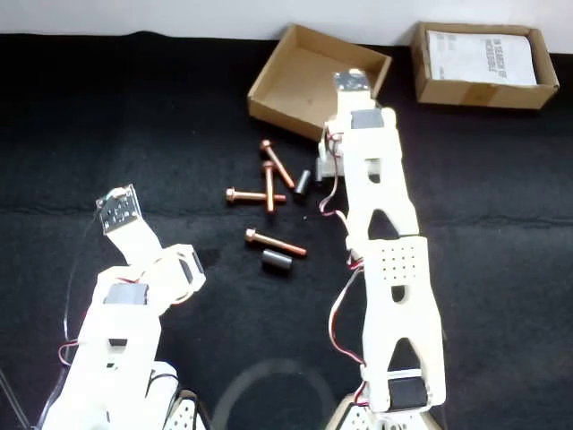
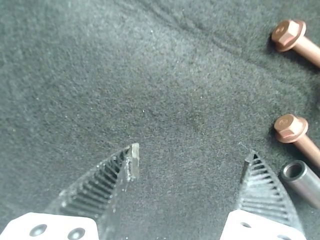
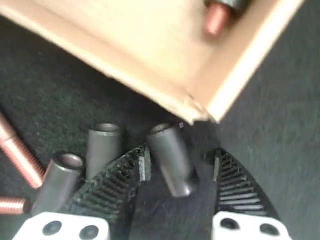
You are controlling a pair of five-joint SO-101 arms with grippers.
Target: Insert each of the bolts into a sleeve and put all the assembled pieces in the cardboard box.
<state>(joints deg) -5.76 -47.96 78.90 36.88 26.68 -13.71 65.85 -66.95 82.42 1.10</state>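
My right gripper (image 3: 181, 159) is open just outside the near corner of the cardboard box (image 3: 150, 60), with a grey sleeve (image 3: 170, 159) lying between its fingers. Two more sleeves (image 3: 104, 146) (image 3: 59, 182) and copper bolts (image 3: 17, 156) lie beside it. Inside the box rests a bolt in a sleeve (image 3: 220, 12). From above, the right arm (image 1: 372, 170) reaches to the box (image 1: 295, 85). Several bolts (image 1: 276, 242) and a sleeve (image 1: 277, 262) lie mid-table. My left gripper (image 2: 192, 160) is open over bare mat, with two bolt heads (image 2: 290, 129) and a sleeve (image 2: 299, 176) to one side.
A second cardboard box (image 1: 483, 64) holding a printed sheet stands at the back right. The black mat (image 1: 134, 116) covers the table. The left arm (image 1: 134, 269) sits at the front left, away from the parts.
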